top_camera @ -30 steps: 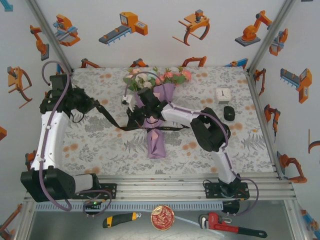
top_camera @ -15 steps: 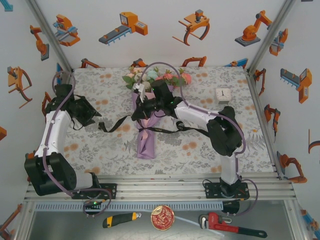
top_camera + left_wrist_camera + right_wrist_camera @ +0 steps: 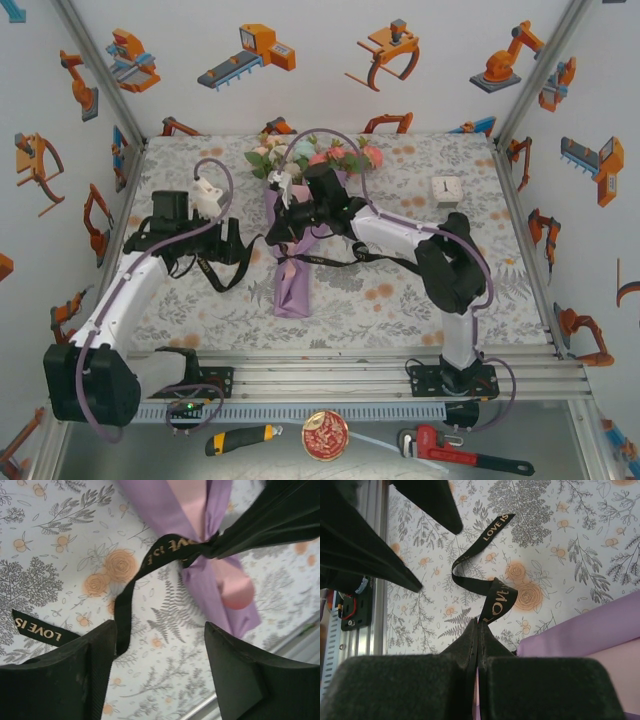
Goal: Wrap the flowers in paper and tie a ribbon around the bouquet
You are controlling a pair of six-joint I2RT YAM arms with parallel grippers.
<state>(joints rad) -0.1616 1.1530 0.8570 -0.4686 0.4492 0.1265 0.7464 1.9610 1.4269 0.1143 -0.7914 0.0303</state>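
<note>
The bouquet lies on the table, flowers (image 3: 318,156) at the far end and its purple paper (image 3: 291,285) cone pointing toward me. The black ribbon (image 3: 330,261) is tied round the cone. My right gripper (image 3: 279,233) hangs over the cone's upper left and is shut on a ribbon (image 3: 496,600) strand that comes out at its tips (image 3: 479,626). My left gripper (image 3: 238,246) stands open just left of the cone. In the left wrist view the ribbon (image 3: 128,597) trails from the knot past the left finger (image 3: 65,672); nothing sits between the jaws of the left gripper (image 3: 159,630). Paper (image 3: 222,587) shows pink inside.
A small white clock (image 3: 446,188) and a black object (image 3: 458,226) sit at the table's right. The metal rail (image 3: 330,366) runs along the near edge. Below it lie a utility knife (image 3: 243,438), a red tin (image 3: 325,433) and a pipe wrench (image 3: 460,451).
My left gripper has opened and let go of the ribbon's left end, and the arm swung right toward the cone. The right gripper dragged the bouquet leftward, then held still.
</note>
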